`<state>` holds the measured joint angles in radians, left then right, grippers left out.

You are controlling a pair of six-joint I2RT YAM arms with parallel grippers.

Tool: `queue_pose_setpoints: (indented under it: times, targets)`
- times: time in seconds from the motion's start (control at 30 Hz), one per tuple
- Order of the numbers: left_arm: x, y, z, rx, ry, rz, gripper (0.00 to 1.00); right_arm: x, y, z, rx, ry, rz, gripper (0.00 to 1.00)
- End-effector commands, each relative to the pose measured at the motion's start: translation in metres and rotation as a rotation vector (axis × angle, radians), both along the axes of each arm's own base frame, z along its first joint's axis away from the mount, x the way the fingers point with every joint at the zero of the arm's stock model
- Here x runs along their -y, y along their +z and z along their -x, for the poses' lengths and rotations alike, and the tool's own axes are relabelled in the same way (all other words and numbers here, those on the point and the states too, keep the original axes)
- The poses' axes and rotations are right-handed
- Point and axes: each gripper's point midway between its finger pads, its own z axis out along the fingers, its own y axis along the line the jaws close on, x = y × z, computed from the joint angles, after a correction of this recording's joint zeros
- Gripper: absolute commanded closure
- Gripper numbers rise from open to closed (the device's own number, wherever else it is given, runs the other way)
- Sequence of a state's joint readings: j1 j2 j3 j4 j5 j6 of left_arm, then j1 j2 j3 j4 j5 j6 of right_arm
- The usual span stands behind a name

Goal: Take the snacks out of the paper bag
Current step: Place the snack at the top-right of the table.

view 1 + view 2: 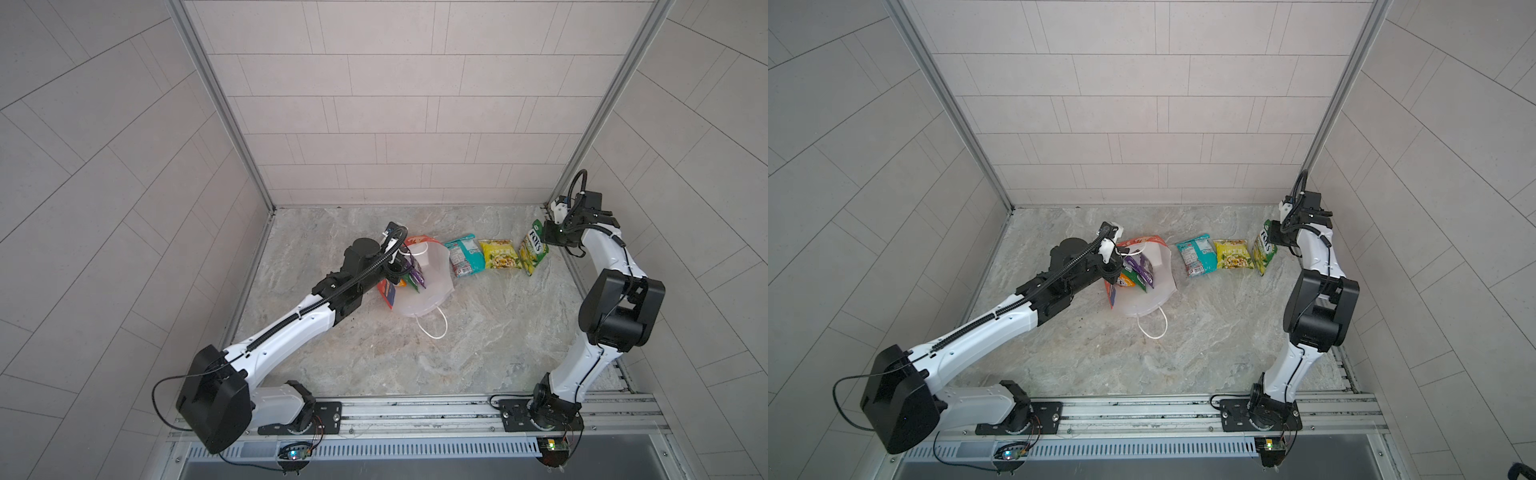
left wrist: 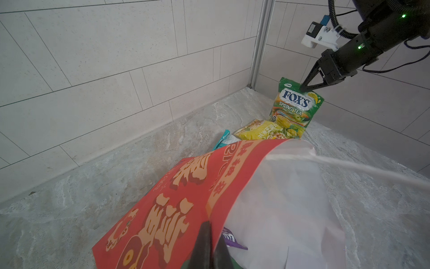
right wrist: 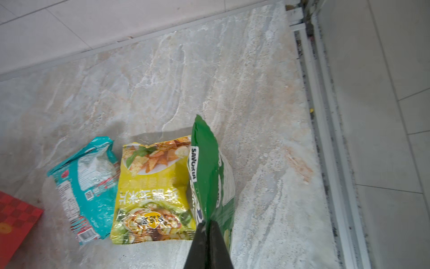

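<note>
The FOX'S packet (image 2: 295,104) — judged light, crinkly, slippery — is pinched by its flat top seal in the right tool (image 3: 207,223) near the tabletop's (image 1: 457,353) far right corner; the paper bag's (image 2: 162,205) rim, in the left tool (image 2: 210,226).

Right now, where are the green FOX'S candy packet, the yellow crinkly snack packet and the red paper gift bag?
Green FOX'S candy packet (image 2: 295,102): left wrist view, its white logo.
Yellow crinkly snack packet (image 3: 152,191): right wrist view, middle of its face.
Red paper gift bag (image 2: 176,200): left wrist view, its red outer wall.
</note>
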<state>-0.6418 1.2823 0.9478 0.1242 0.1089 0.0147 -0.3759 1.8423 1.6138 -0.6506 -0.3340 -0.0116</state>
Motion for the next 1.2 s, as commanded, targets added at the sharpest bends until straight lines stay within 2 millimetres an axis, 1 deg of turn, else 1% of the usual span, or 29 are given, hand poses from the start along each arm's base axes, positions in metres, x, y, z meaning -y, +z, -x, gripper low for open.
queue_pose_setpoints:
  times: [0.0,0.1,0.33,0.53,0.63,0.7,0.8,0.87,0.9,0.97,1.03,1.17]
  targets:
    - [0.005,0.015,-0.005,0.024,-0.003,0.039,1.0,0.023,-0.007,0.008,-0.085,-0.029,0.124,0.94]
    - [0.006,0.015,-0.006,0.021,-0.005,0.039,1.0,0.032,-0.014,0.01,-0.126,-0.042,0.16,0.96]
    - [0.01,0.015,-0.007,0.014,-0.016,0.039,1.0,0.057,-0.037,0.015,-0.257,-0.099,0.245,0.98]
    - [0.011,0.016,-0.007,0.015,-0.017,0.023,1.0,0.059,-0.057,0.009,-0.31,-0.101,0.223,0.98]
    - [0.009,0.016,-0.006,0.016,-0.014,0.017,1.0,0.064,-0.062,0.008,-0.313,-0.127,0.234,0.98]
    - [0.009,0.016,-0.006,0.017,-0.017,0.016,1.0,0.06,-0.065,0.005,-0.312,-0.122,0.213,0.98]
    - [0.01,0.016,-0.006,0.016,-0.017,0.014,1.0,0.061,-0.069,0.007,-0.325,-0.148,0.204,0.97]
    - [0.01,0.016,-0.006,0.017,-0.018,0.013,1.0,0.068,-0.067,0.013,-0.347,-0.187,0.231,0.93]
    - [0.009,0.016,-0.006,0.018,-0.015,0.01,1.0,0.072,-0.064,0.016,-0.349,-0.21,0.246,0.88]
    - [0.009,0.016,-0.006,0.02,-0.014,0.008,1.0,0.075,-0.058,0.016,-0.336,-0.231,0.256,0.79]
    - [0.009,0.016,-0.007,0.021,-0.012,0.008,1.0,0.076,-0.051,0.017,-0.327,-0.246,0.258,0.77]
    - [0.009,0.016,-0.007,0.021,-0.012,0.009,1.0,0.078,-0.034,0.022,-0.32,-0.278,0.27,0.66]
